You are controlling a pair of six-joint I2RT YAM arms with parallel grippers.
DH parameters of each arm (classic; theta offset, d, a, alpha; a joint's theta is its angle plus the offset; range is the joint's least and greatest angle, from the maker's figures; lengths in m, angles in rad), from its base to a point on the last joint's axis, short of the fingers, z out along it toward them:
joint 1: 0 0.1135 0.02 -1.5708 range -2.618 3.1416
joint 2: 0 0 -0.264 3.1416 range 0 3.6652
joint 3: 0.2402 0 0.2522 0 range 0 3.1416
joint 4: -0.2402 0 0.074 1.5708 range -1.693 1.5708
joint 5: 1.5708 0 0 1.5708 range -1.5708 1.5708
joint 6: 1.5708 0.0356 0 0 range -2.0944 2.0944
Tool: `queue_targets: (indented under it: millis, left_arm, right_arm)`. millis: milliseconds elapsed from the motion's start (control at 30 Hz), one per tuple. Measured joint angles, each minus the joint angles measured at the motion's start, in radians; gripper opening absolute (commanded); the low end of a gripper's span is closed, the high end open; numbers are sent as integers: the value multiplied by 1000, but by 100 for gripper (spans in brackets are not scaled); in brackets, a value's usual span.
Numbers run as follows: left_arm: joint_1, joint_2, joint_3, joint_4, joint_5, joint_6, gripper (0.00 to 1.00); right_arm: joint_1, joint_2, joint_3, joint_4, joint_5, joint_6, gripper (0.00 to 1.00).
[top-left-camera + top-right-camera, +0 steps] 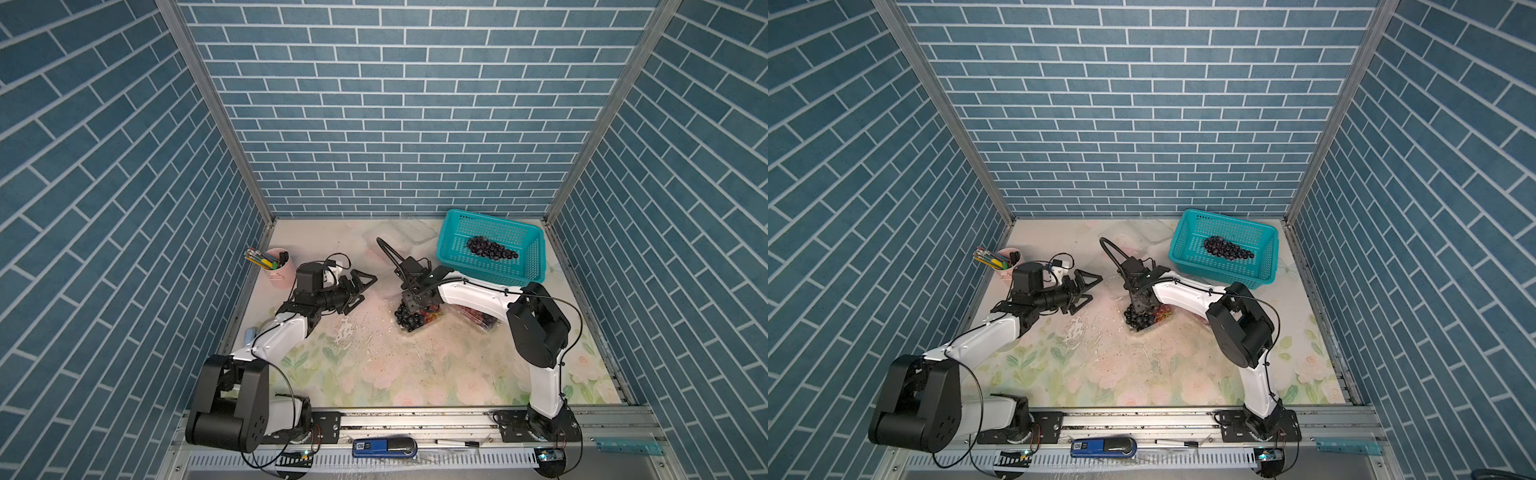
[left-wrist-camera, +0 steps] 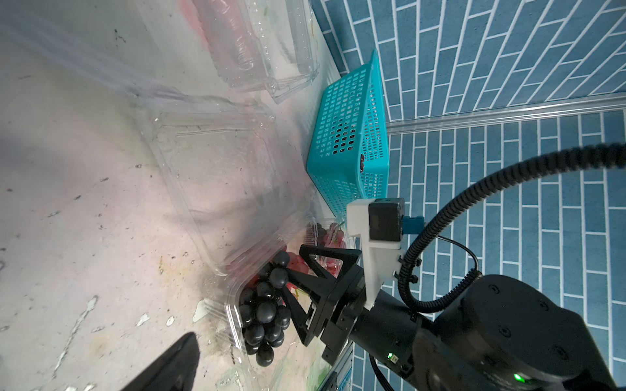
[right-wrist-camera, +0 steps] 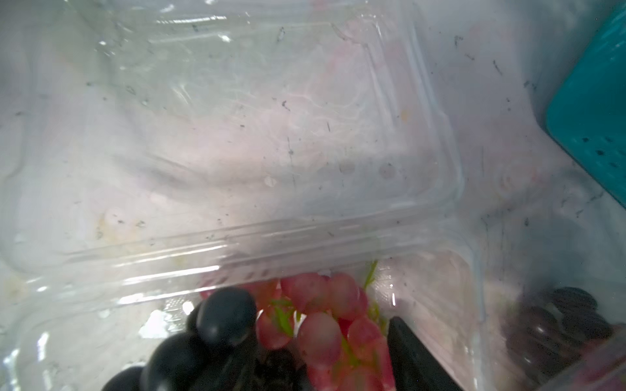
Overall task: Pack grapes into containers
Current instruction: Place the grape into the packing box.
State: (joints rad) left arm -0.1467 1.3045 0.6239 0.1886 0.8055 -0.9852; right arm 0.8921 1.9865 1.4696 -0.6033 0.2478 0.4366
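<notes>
An open clear container [image 1: 422,329] at mid-table holds red grapes [image 3: 321,311]. A dark bunch [image 1: 406,319] [image 2: 266,309] lies inside it, on the left. My right gripper [image 1: 417,309] [image 2: 294,270] reaches down into it with its jaws partly apart. Red berries show between them, and dark berries hide one finger. The other finger [image 3: 410,352] shows, but whether the jaws press on anything does not. My left gripper [image 1: 357,289] hovers open and empty to the left. Another dark bunch [image 1: 492,248] lies in the teal basket [image 1: 446,245].
An empty clear container [image 1: 409,232] sits at the back by the basket. A closed one [image 1: 482,320] with red and dark grapes lies under the right arm. A pink pen cup [image 1: 278,266] stands at the left edge. Bare floral mat lies in front.
</notes>
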Motion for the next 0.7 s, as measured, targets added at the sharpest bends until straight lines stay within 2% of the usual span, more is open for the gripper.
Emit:
queue_targets:
  millis: [267, 533, 600, 667, 700]
  left_arm:
    - [0, 25, -14, 31, 0, -13, 100]
    - [0, 141, -18, 98, -8, -35, 99]
    - [-1, 165, -17, 113, -15, -39, 100]
    - [-6, 190, -12, 125, -25, -40, 100]
    - [-10, 208, -5, 129, -31, -40, 100]
  right_arm:
    - [0, -10, 0, -19, 25, -18, 63]
    - [0, -76, 9, -32, 18, -26, 66]
    - [0, -94, 9, -33, 18, -24, 74]
    - [0, -111, 9, -33, 18, -28, 77]
    - [0, -121, 8, -33, 16, -26, 85]
